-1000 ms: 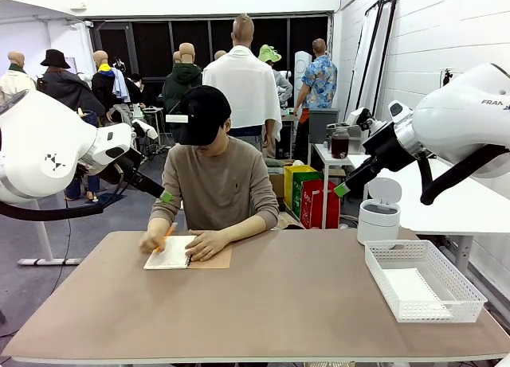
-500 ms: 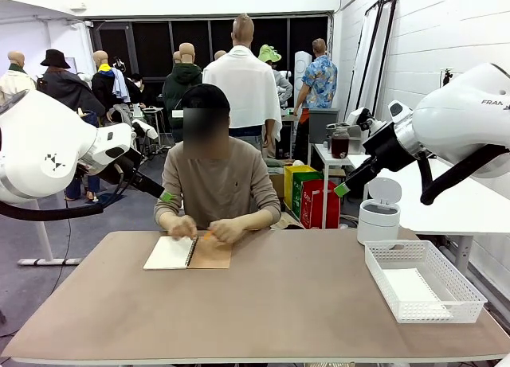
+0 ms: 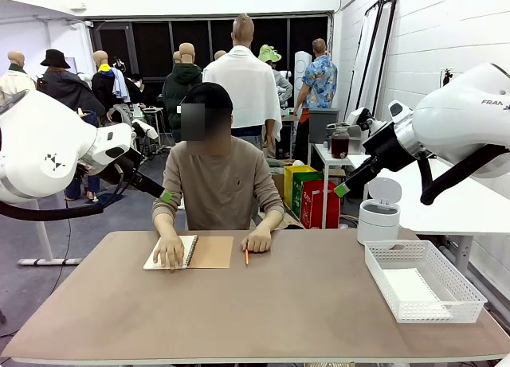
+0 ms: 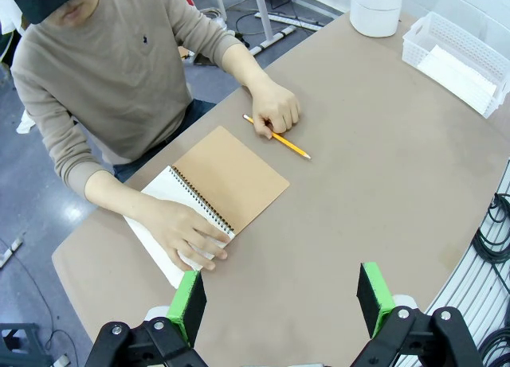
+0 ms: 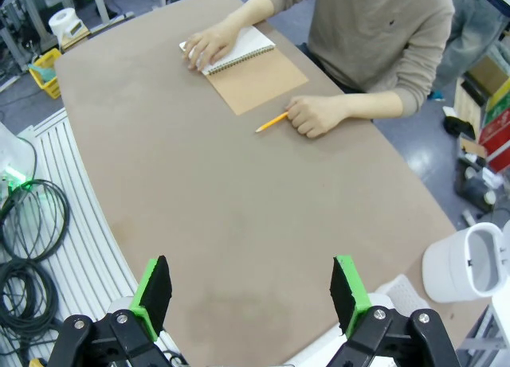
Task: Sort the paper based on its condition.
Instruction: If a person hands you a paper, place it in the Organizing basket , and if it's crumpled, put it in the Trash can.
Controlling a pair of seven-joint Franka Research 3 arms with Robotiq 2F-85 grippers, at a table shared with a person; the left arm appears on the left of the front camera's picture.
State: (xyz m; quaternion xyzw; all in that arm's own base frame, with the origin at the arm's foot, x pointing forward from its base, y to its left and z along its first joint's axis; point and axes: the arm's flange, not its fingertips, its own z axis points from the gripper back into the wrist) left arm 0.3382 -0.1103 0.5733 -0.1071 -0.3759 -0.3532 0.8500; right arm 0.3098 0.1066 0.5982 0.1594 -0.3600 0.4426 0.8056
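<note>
Front view first: a white mesh basket (image 3: 425,281) sits at the table's right end with a sheet of paper (image 3: 409,287) lying flat on its floor, and behind it stands a small white bin (image 3: 378,220), lid tipped up, contents hidden from here. Across the table, the person rests one hand (image 3: 169,251) on an open spiral notebook (image 3: 209,252), the other hand (image 3: 257,241) beside an orange pencil (image 3: 246,257). Over to the left wrist view: the left gripper (image 4: 282,297) hangs high above the table, jaws wide and holding nothing, and from up here the notebook's brown cover lies folded out flat. Right wrist view: the right gripper (image 5: 249,294) is spread wide too, nothing held, with the bin's open mouth at the frame edge.
</note>
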